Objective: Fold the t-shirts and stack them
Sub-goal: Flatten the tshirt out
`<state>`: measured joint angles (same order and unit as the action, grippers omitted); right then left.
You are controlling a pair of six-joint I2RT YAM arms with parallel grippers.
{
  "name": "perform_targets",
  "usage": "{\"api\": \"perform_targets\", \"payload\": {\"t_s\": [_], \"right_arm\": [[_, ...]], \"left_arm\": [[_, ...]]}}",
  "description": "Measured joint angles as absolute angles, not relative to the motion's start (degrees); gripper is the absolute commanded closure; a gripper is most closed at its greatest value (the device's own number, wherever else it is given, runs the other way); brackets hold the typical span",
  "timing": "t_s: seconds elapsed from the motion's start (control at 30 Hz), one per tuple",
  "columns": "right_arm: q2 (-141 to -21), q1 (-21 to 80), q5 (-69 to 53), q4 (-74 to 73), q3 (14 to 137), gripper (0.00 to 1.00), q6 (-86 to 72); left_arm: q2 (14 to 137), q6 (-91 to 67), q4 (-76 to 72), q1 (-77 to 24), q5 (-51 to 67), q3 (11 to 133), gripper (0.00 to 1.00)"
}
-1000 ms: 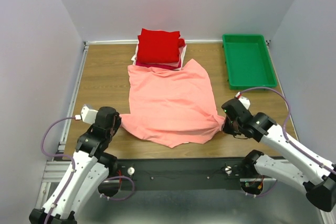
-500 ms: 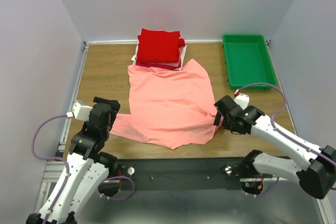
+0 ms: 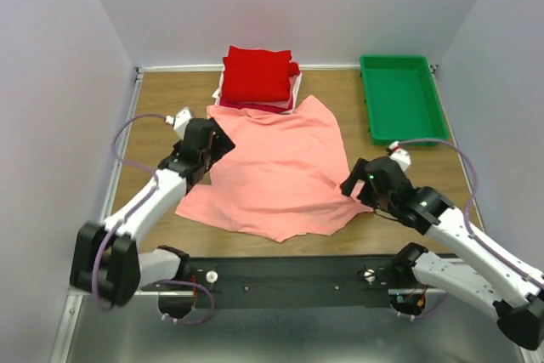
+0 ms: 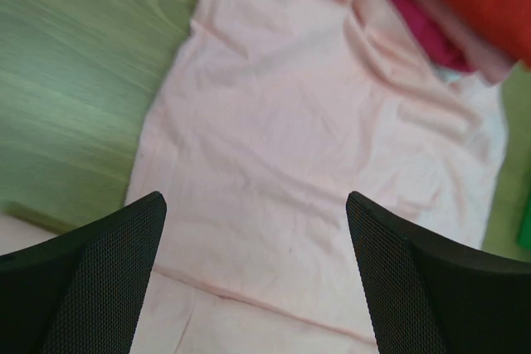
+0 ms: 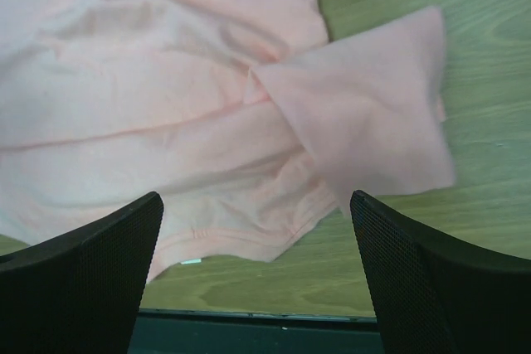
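Observation:
A salmon-pink t-shirt (image 3: pixel 276 167) lies spread and wrinkled across the middle of the table. Its right sleeve (image 5: pixel 373 113) is flopped out over the wood. Behind it sits a folded stack with a bright red t-shirt (image 3: pixel 257 74) on top and white and magenta (image 3: pixel 255 108) edges showing beneath. My left gripper (image 3: pixel 219 146) hovers open above the pink shirt's left side (image 4: pixel 315 147), with nothing between its fingers (image 4: pixel 99 271). By the shirt's right sleeve my right gripper (image 3: pixel 347 186) is open as well, and the cloth (image 5: pixel 166 105) lies free below it.
A green plastic tray (image 3: pixel 399 99) stands at the back right. Bare wooden tabletop (image 3: pixel 161 108) shows left of the shirt and between the shirt and the tray. The table's dark front rail (image 5: pixel 265 321) runs just below the shirt's hem.
Both grippers have opened and let go of the pink shirt. The left arm has swung forward to the shirt's upper left side. The right gripper has shifted a little.

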<state>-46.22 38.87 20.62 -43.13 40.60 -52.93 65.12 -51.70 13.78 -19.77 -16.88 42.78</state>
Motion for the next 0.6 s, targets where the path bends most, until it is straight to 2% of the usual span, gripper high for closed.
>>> {"api": "perform_targets", "payload": {"t_s": [0.1,0.23,0.43,0.6], "right_arm": [[-49.67,38.87,16.16,-38.17,36.91,0.00,-52.77],[-58.50,38.89,13.82,-33.91,36.21,0.00,-51.51],[-67.02,38.06,16.01,-31.81,37.91,0.00,-51.35],[-72.66,36.69,19.64,-30.74,40.18,0.00,-51.35]], "left_arm": [[79.07,-47.33,11.25,-21.82,-12.51,48.62,0.04],[90.37,-43.40,7.01,-24.53,-8.25,54.24,0.04],[99.81,-40.03,3.95,-24.91,-3.92,55.70,0.04],[98.52,-40.10,-1.43,-24.88,-2.48,52.12,0.04]]}}
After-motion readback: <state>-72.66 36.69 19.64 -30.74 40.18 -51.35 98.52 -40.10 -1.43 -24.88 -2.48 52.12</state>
